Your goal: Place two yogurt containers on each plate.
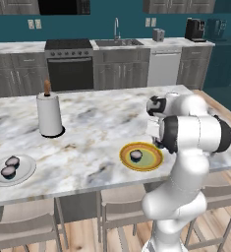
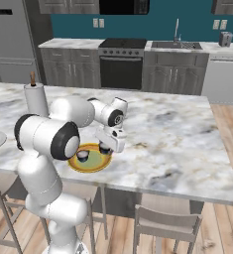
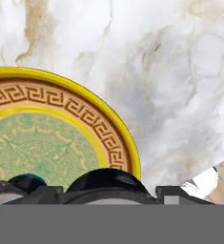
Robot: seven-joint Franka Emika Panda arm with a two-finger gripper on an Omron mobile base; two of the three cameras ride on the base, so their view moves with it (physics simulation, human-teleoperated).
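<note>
Holding a small dark-sided yogurt cup (image 2: 105, 148) between my jaws, I hover at the far rim of the round yellow-rimmed plate with the greenish centre (image 1: 154, 160). My two-finger gripper (image 2: 106, 148) is closed on that cup; in the hand view its dark rounded top (image 3: 107, 183) sits between my fingertips (image 3: 8, 188), right above the plate's patterned border and just inside its yellow edge. I cannot tell whether the cup's base touches the plate.

A second small cup with a pale top (image 1: 135, 156) already rests on the green centre of this plate, a little apart from the one I hold. In the right base view it lies just beside my hand, toward the plate's middle (image 2: 82, 156).

Well apart, near the left end of the white-and-grey marbled island countertop (image 1: 102, 123), the plain white-grey round plate (image 1: 27, 172) carries two more dark cups with pinkish-grey tops (image 1: 12, 161) (image 1: 8, 172), touching or nearly touching each other.

Between the two plates and farther back on the counter, a tall white paper towel roll on a dark base (image 1: 49, 114) stands upright with a brown knob on top. Grey stools (image 1: 23, 231) sit tucked under the counter's near edge.
</note>
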